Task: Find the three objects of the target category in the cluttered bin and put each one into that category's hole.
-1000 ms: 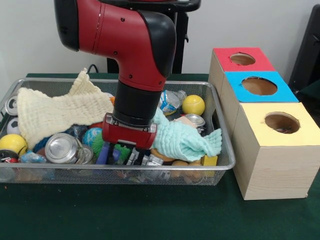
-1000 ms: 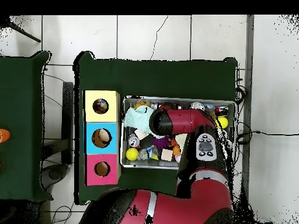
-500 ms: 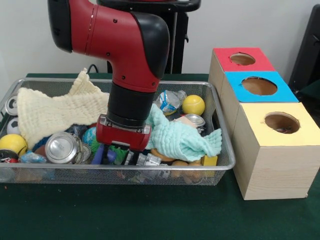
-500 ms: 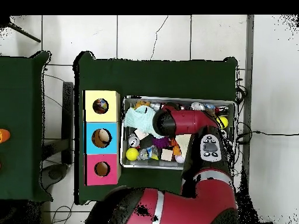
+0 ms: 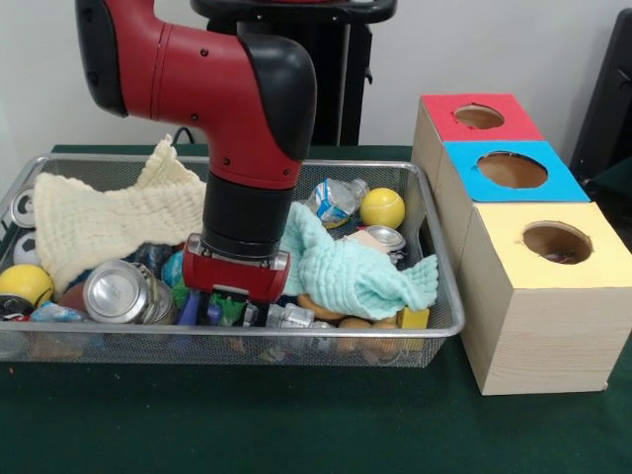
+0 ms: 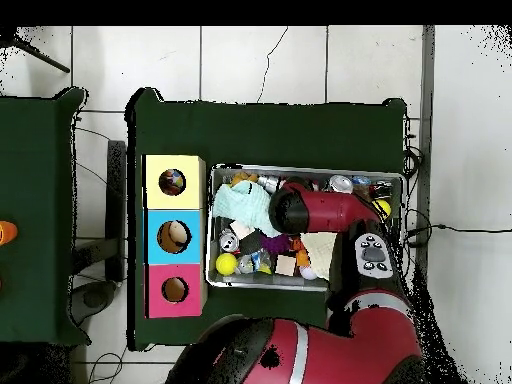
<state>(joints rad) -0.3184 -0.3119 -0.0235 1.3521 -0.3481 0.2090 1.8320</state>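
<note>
— Three holes are waiting in the boxes beside the wire bin [image 5: 434, 326], red [image 5: 479, 117], blue [image 5: 512, 170] and yellow [image 5: 557, 242]; which step is being worked?

— Searching, by the look of it. The gripper [image 5: 229, 308] is reaching down into the clutter at the bin's front wall, between the silver can [image 5: 117, 292] and the mint cloth [image 5: 360, 272].

— Is it holding anything?

— Its tips are sitting among small toys, but they are parted, not clamped. No target object is showing clear of the bin.

— And next?

— Probably staying down in the bin and shifting toward the mint cloth to search another spot.

— Anything else in the bin?

— Yellow balls [image 5: 381, 207], a crushed bottle [image 5: 334, 198], a cream cloth [image 5: 109, 222].
</note>
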